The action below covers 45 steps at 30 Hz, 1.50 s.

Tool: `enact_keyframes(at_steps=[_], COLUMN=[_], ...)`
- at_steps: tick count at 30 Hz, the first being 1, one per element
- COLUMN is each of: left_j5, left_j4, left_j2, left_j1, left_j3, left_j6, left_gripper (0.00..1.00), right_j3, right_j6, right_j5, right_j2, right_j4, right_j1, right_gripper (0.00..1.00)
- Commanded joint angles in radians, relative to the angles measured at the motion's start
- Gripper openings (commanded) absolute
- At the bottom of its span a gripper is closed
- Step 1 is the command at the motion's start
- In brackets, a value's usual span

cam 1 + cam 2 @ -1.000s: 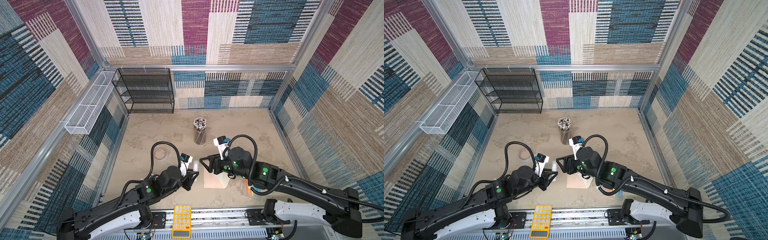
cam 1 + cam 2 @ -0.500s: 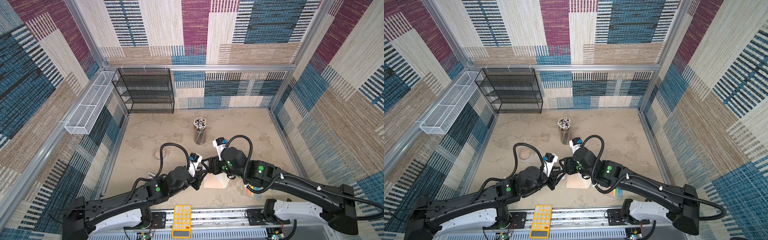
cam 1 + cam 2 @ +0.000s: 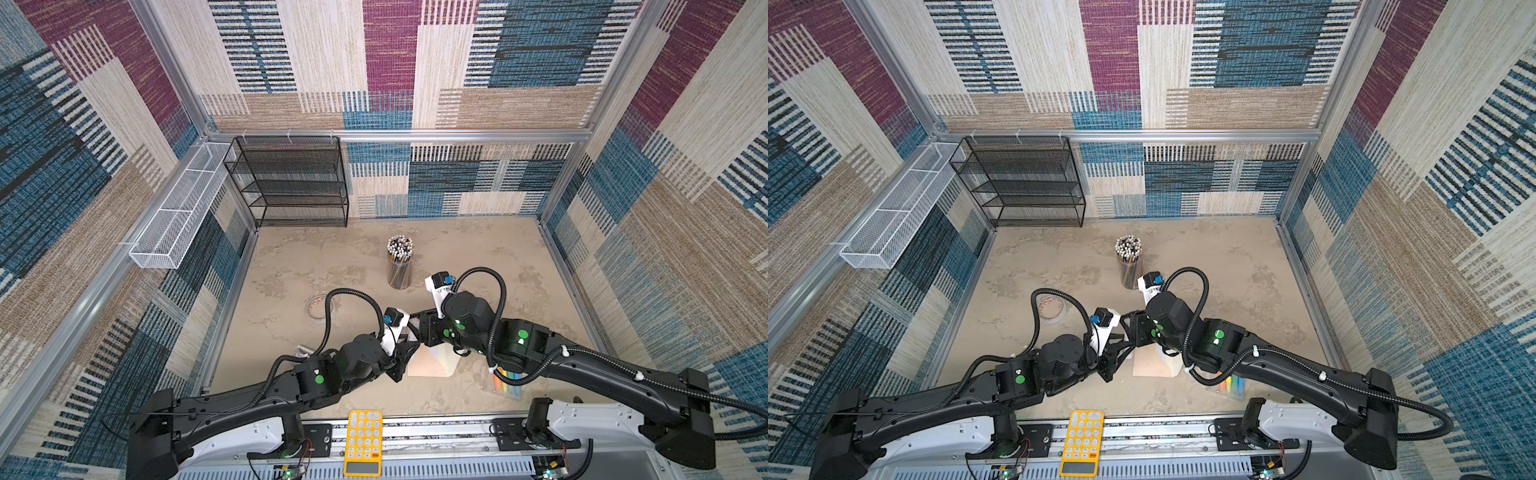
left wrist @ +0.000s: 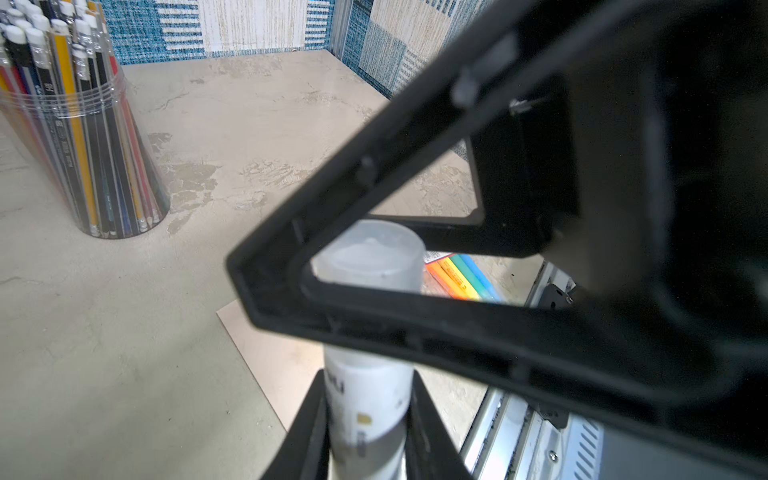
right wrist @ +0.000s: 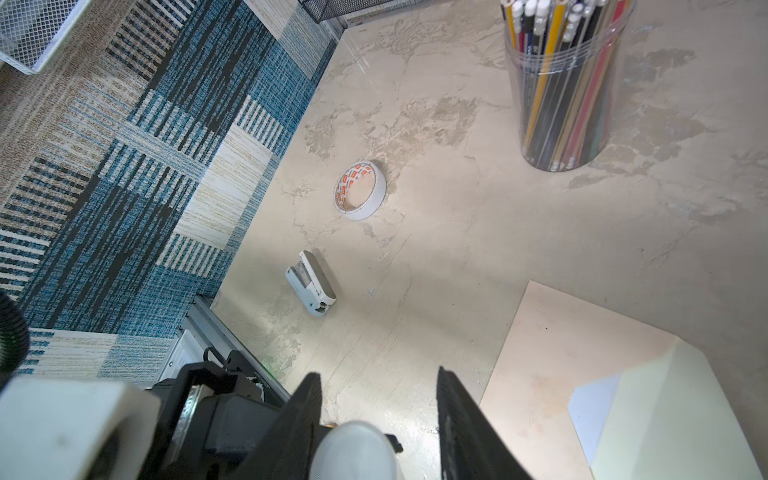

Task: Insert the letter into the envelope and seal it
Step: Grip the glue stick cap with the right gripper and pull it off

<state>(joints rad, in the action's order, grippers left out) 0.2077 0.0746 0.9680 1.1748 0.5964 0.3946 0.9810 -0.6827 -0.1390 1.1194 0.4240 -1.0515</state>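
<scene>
Between the left gripper's (image 4: 368, 419) fingers a glue stick (image 4: 365, 395) is clamped low on its body, the jaws set narrow. Around its cap (image 4: 370, 257) the right gripper (image 5: 378, 415) is placed, jaws half open with a gap showing at one side; nothing is gripped yet. The cap should be pinched squarely, then drawn straight along the stick while the body is kept steady. Under both grippers the envelope (image 5: 540, 374) lies flap-open, the letter (image 5: 590, 407) tucked inside.
</scene>
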Motion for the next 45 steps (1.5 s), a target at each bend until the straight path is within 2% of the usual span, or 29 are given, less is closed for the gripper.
enact_keyframes(at_steps=[1, 10, 15, 20, 38, 45], left_j5=[0.018, 0.025, 0.028, 0.041, 0.067, 0.065], left_j4=[0.035, 0.025, 0.003, -0.043, -0.102, -0.111], left_j2=[0.001, 0.002, 0.013, 0.033, -0.023, -0.100], left_j1=[0.005, 0.008, 0.012, 0.012, 0.014, 0.022], left_j3=[0.005, -0.002, -0.003, 0.003, -0.017, -0.032], left_j6=[-0.020, -0.016, -0.013, -0.010, -0.003, -0.007], left_gripper=[0.14, 0.14, 0.11, 0.04, 0.00, 0.01], right_j3=[0.006, -0.002, 0.009, 0.031, 0.093, 0.105], right_j6=[0.001, 0.006, 0.016, 0.026, 0.062, 0.118], right_j5=[-0.013, -0.019, -0.028, -0.034, -0.071, -0.121], right_j2=[-0.001, -0.006, -0.006, -0.004, 0.023, 0.001], right_j4=[-0.020, -0.040, -0.032, -0.019, 0.036, 0.068], right_j1=[0.001, 0.001, 0.001, 0.001, 0.026, 0.137], right_gripper=[0.41, 0.26, 0.21, 0.20, 0.19, 0.21])
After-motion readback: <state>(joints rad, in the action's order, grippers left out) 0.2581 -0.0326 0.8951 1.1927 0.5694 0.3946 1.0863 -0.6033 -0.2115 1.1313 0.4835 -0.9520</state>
